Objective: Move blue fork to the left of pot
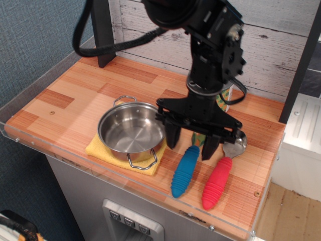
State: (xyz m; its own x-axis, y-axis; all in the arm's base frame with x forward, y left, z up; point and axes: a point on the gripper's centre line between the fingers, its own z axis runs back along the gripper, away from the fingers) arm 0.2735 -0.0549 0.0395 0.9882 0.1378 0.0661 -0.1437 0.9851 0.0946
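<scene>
Bare-bottomed pot [131, 133] on yellow cloth [98, 148], gripper [191, 142] fingers spread astride blue fork [185, 170] handle top

We see a wooden plank-patterned surface [75, 95] with a clear raised edge. Directly on it lie a yellow cloth [100, 149] under the pot [131, 132], the blue fork [185, 171], a red-handled spoon [218, 182] just beside it, and a patterned can [224, 100] at the back.

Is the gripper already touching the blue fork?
Cannot tell. The only view shows the open gripper straddling the blue fork, fingertips near its handle, contact unclear.
</scene>
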